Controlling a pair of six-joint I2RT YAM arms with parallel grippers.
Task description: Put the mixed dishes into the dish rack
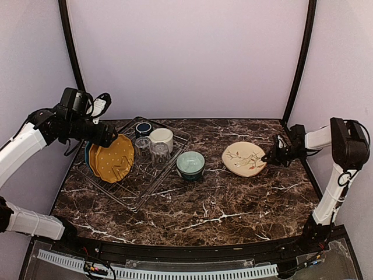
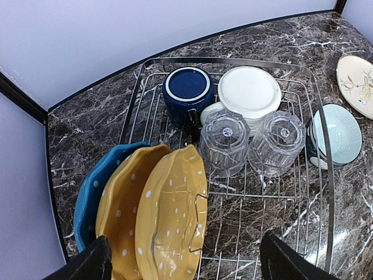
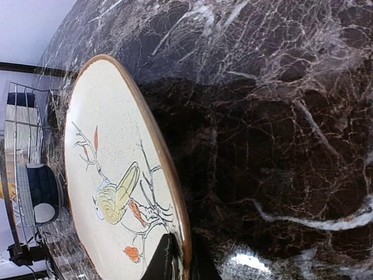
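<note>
A robot test booth: plain walls [image 1: 186,58] enclose a marble tabletop [image 1: 233,198].

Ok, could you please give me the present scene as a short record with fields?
in dish rack: blue dotted plate and two mustard-yellow plates on edge; dark blue mug, cream mug, two clear ribbed glasses
on table: pale-teal bowl close beside the rack, cream leaf-patterned plate further right
left pincer: open, above the racked plates
right pincer: shut on the cream leaf-patterned plate's rim
not yet loaded: pale-teal bowl, cream leaf-patterned plate
</note>
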